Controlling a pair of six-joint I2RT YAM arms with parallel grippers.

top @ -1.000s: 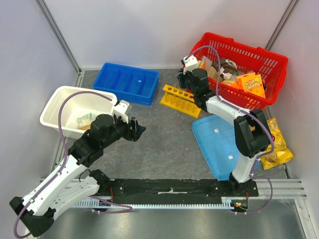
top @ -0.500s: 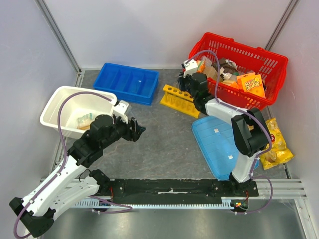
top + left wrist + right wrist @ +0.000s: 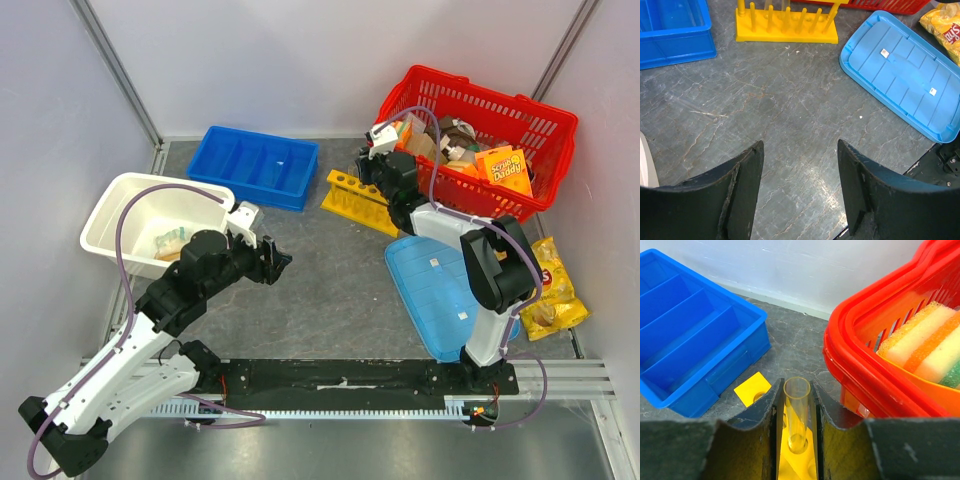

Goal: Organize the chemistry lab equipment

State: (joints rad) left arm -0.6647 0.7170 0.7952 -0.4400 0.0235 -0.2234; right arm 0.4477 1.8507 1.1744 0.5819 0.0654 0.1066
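Note:
The yellow test-tube rack [image 3: 362,201] stands on the table between the blue bin and the red basket; the left wrist view has the rack [image 3: 786,27] at its top. My right gripper [image 3: 797,390] is shut on a clear tube [image 3: 797,410] held upright, its lower end in a hole of the rack [image 3: 752,388]. From above, that gripper [image 3: 378,172] is over the rack's left part. My left gripper [image 3: 800,150] hangs open above bare table, nothing between its fingers. A small bag of pale contents [image 3: 170,243] lies in the white tub [image 3: 120,200].
A blue divided bin [image 3: 255,166] sits at the back left, a red basket [image 3: 480,135] of sponge packs and boxes at the back right. A light-blue tray lid [image 3: 440,290] lies right of centre, a yellow chip bag [image 3: 550,290] beside it.
My right gripper has lowered slightly over the rack's left part with the tube. The left arm has stayed put.

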